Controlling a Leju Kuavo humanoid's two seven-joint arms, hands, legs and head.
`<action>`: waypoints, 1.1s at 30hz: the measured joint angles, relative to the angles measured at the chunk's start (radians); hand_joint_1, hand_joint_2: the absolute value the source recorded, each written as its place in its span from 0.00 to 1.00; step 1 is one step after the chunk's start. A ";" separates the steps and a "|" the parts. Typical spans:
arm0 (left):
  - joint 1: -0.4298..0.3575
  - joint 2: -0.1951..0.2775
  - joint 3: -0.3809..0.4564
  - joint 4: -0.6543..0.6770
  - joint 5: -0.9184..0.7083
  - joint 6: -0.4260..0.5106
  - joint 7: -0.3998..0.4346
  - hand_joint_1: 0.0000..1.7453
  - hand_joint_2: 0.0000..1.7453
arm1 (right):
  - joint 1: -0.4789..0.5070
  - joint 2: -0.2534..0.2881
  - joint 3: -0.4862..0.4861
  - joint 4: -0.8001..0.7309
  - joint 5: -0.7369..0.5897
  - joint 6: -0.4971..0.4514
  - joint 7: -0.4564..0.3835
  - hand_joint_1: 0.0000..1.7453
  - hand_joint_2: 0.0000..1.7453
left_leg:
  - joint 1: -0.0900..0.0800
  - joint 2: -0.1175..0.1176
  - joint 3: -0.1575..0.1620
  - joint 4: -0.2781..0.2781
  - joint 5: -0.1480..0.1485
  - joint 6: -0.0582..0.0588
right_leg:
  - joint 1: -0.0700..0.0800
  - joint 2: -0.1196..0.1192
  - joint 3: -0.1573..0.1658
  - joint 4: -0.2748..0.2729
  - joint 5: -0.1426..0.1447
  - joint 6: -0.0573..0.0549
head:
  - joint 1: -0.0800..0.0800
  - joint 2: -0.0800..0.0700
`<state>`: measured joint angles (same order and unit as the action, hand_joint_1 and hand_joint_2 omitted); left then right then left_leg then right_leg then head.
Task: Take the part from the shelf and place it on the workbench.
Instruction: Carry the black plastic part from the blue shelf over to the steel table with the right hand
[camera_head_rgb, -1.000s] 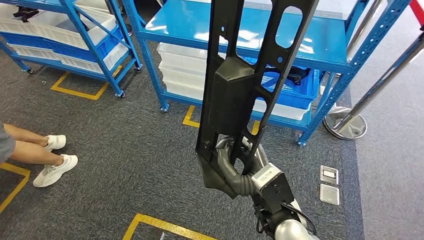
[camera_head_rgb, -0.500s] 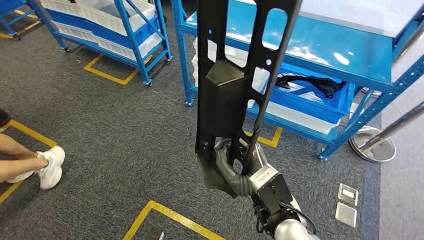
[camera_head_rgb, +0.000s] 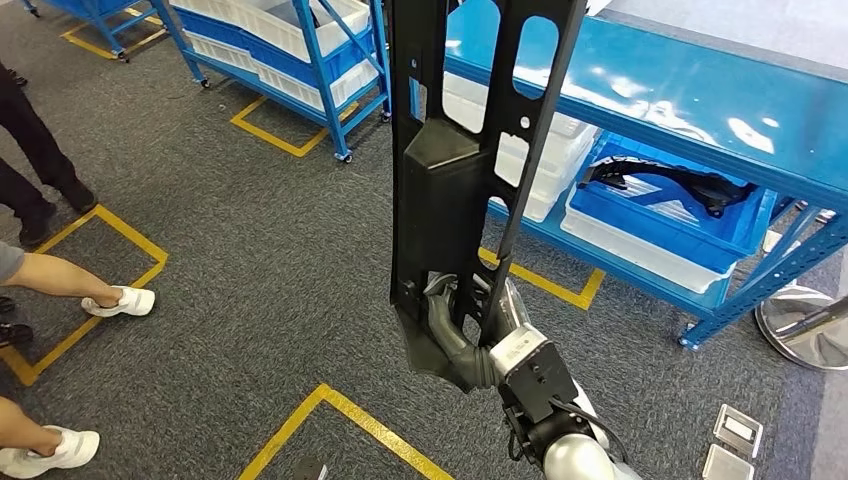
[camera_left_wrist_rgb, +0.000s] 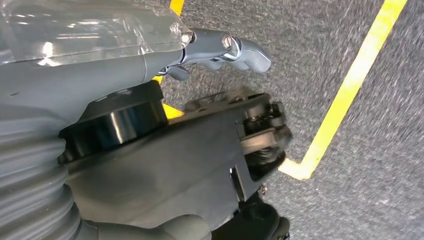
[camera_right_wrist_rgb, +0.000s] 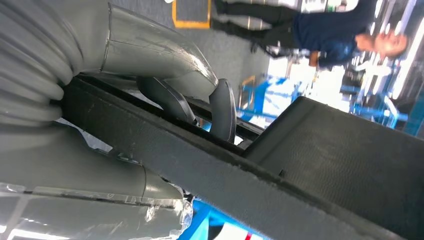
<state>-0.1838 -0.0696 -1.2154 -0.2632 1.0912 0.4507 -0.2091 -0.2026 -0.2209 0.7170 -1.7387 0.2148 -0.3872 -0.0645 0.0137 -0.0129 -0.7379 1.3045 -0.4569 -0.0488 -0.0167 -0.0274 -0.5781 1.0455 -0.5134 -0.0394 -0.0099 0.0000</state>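
The right hand (camera_head_rgb: 460, 330) is gripping, fingers (camera_right_wrist_rgb: 222, 110) curled through a slot, the lower end of the long black perforated plastic part (camera_head_rgb: 470, 160), carried upright. Left hand (camera_left_wrist_rgb: 220, 50): fingers curled, holding nothing. Beyond, the blue metal shelf (camera_head_rgb: 700, 100) is standing near; the tall part could strike it.

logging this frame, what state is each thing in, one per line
part: held upright off the floor
right hand: grips the part's lower end, fingers hooked through a slot
left hand: holds nothing, fingers curled, above the carpet
blue bin: on the lower shelf, holds another black part
white bins: stacked on the lower shelf
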 joint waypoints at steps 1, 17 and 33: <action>-0.001 0.001 0.000 0.000 -0.002 -0.001 0.002 0.00 1.00 | 0.000 0.000 0.000 0.000 0.003 -0.002 0.001 1.00 1.00 | -0.001 0.003 -0.005 0.020 -0.002 0.003 | 0.003 -0.013 0.000 0.000 0.000 -0.001 | -0.003 0.000; -0.013 0.008 -0.012 0.000 -0.033 -0.023 0.025 0.00 1.00 | 0.029 -0.011 -0.001 -0.019 0.030 -0.028 0.012 1.00 1.00 | -0.020 -0.027 0.143 -0.292 0.131 0.070 | 0.004 0.024 -0.115 0.246 -0.100 0.035 | 0.019 0.000; -0.019 0.011 -0.019 0.000 -0.056 -0.033 0.048 0.00 1.00 | 0.048 -0.014 -0.012 -0.054 0.058 -0.039 0.012 1.00 1.00 | -0.007 0.009 0.002 -0.007 0.025 0.016 | 0.005 -0.027 -0.008 0.009 -0.002 -0.004 | 0.001 0.000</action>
<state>-0.2027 -0.0584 -1.2343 -0.2632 1.0353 0.4179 -0.1609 -0.1543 -0.2346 0.7047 -1.7923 0.2728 -0.4262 -0.0523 0.0071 -0.0038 -0.7360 1.2975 -0.4323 -0.0325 -0.0113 -0.0543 -0.5866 1.0541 -0.5153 -0.0433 -0.0092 0.0000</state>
